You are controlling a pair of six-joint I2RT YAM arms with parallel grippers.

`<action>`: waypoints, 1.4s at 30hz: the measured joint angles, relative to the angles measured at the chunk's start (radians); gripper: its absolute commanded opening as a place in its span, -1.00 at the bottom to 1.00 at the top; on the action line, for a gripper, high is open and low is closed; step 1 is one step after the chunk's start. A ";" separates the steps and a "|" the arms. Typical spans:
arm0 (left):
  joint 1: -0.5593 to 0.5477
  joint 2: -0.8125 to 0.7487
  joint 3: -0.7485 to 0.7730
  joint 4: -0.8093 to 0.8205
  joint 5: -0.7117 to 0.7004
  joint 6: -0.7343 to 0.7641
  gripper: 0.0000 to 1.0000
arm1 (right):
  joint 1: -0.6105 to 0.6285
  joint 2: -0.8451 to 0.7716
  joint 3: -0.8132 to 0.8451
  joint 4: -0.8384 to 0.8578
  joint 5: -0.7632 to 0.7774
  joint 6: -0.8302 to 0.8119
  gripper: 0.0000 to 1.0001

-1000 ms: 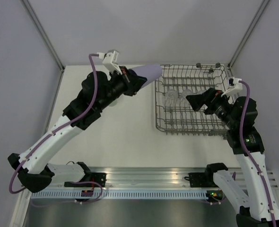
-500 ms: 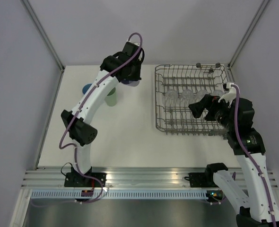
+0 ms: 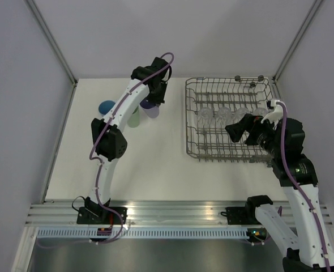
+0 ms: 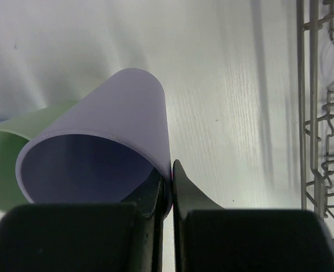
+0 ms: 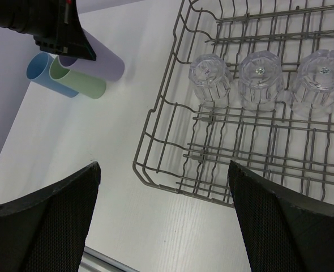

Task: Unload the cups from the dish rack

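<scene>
on the left half of the white desk [image 3: 150, 164] the left pincer [image 4: 168, 170] is clenched on the rim of the lilac opaque plastic tumbler [image 4: 121, 130]. one finger is inside the open mouth and the other is outside, so the thin wall is pinched between them. the tumbler is outside the rack, tilted, with its mouth toward the wrist camera. i cannot tell if its far end touches the desk.

just beside it, on its left, is the pale green plastic tumbler [image 3: 134, 118], and a little further left is the blue plastic tumbler [image 3: 106, 107]. the three make a close group near the far left part of the desk, apart from the rack.

the large grey metal wire dish rack [image 3: 187, 136] sits on the right half of the desk, with small black wheels [image 3: 238, 79] on its far edge. inside it, the right wrist view shows three short clear glasses [image 5: 261, 79] in one row between the tines, their thick bases turned up.

the right pincer [image 5: 162, 170] is released, its two black fingers [image 5: 42, 221] spread wide. it hangs above the near right part of the rack and touches no glass.
</scene>
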 measured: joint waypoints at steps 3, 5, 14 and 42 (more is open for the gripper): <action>-0.003 0.038 0.011 -0.019 0.001 0.021 -0.91 | 0.000 0.000 -0.003 0.002 -0.005 0.000 0.96; -0.003 0.059 0.011 -0.033 0.001 0.034 -0.90 | 0.000 0.000 -0.005 0.004 -0.008 0.000 0.95; -0.003 0.100 0.026 -0.068 0.011 0.068 -0.81 | 0.000 -0.002 -0.020 0.021 -0.027 0.000 0.96; -0.013 0.116 0.056 -0.042 0.081 0.076 0.47 | 0.000 -0.005 -0.032 0.038 -0.048 0.000 0.96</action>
